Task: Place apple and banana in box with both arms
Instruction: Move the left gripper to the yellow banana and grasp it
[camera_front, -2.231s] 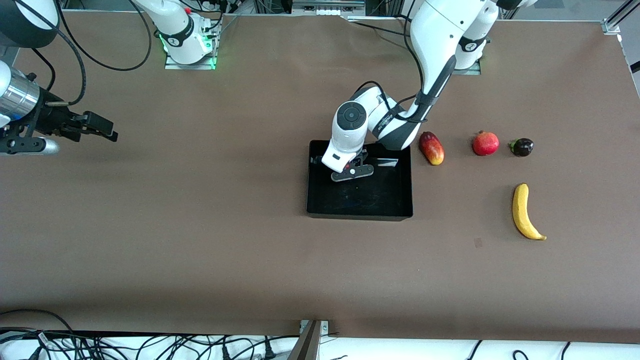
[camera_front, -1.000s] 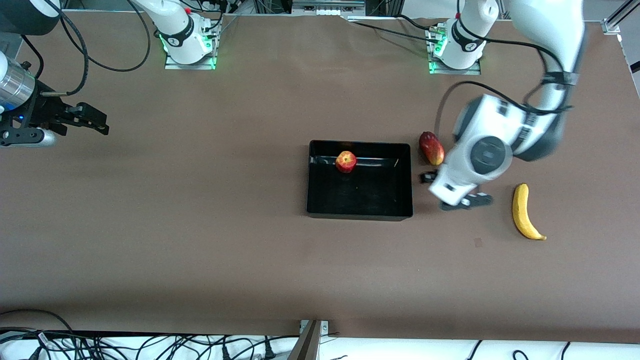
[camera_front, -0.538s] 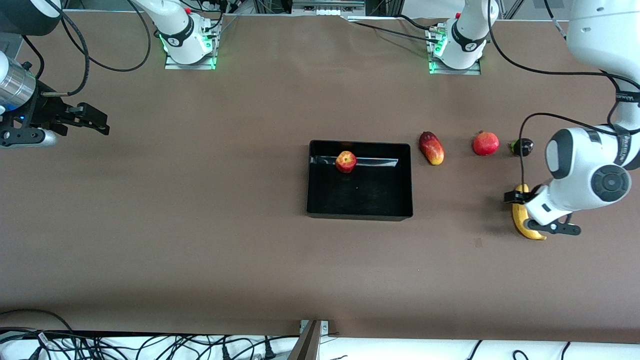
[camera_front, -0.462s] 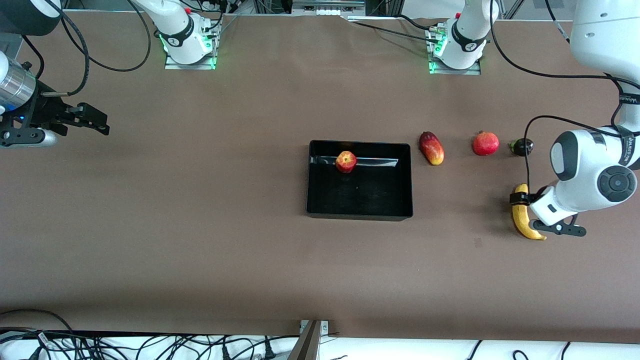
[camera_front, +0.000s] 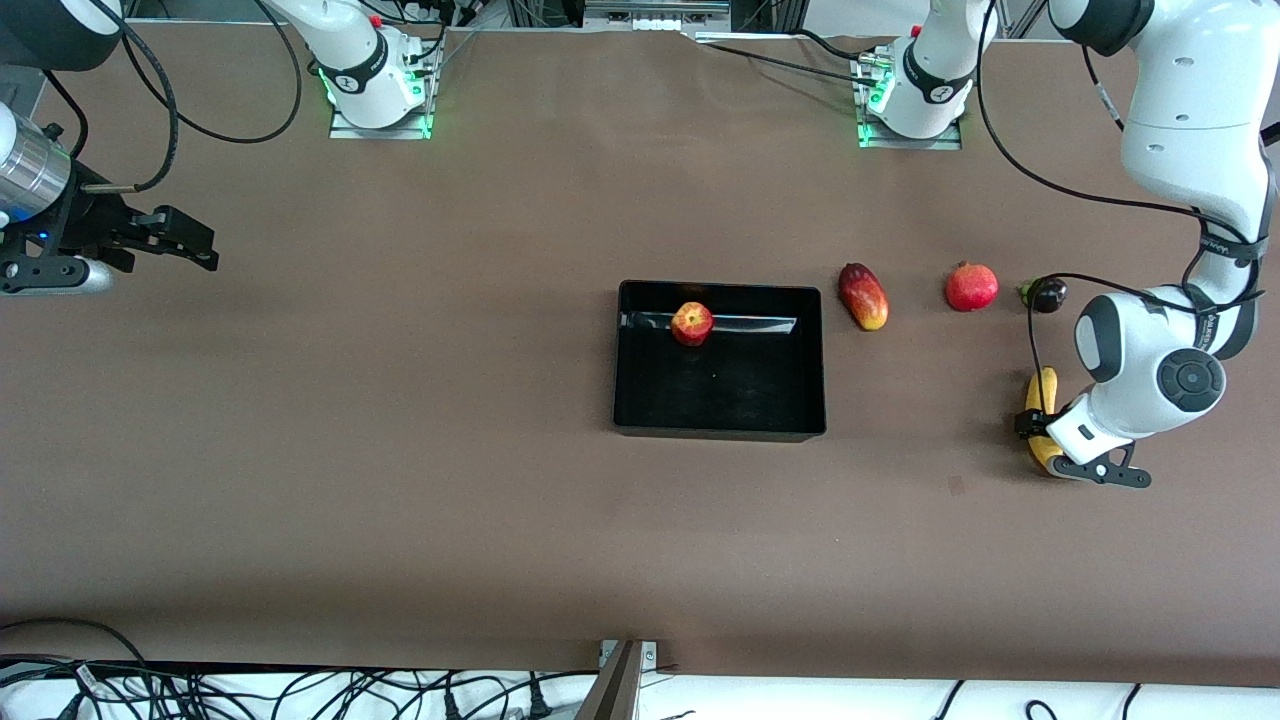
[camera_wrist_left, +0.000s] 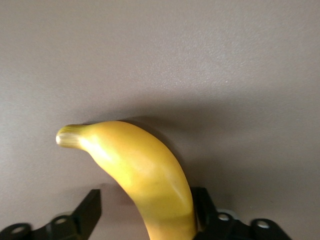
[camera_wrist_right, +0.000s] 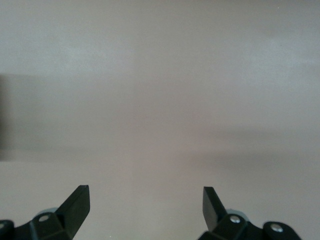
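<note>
Bench (camera_front: 400, 480): brown, bare across most of its middle.
Box (camera_front: 640, 420): at the bench centre, black and shallow, open at the top.
Left gripper (camera_front: 1062, 452): low near the left arm's end of the bench, straddling the banana; jaws spread, one finger (camera_wrist_left: 206, 205) touching the peel, the other finger (camera_wrist_left: 90, 210) still apart from it.
Right gripper (camera_front: 190, 250): waiting at the right arm's end, over bare bench, jaws spread and empty.
Banana (camera_front: 1040, 415): lying flat, well apart from the box, its tip (camera_wrist_left: 67, 136) clear of the jaws.
Apple (camera_front: 692, 323): already in the box, against the wall nearest the robots' bases.
Step in hand: grasp the banana; closing squarely across the thick middle should stop it swivelling.
Other fruit: oval red-yellow fruit (camera_front: 863, 296), red crowned fruit (camera_front: 971, 287), dark fruit (camera_front: 1046, 294) in a row toward the bases.
In the way: judged, the oval fruit sits just beside the box wall; lift high before crossing.
</note>
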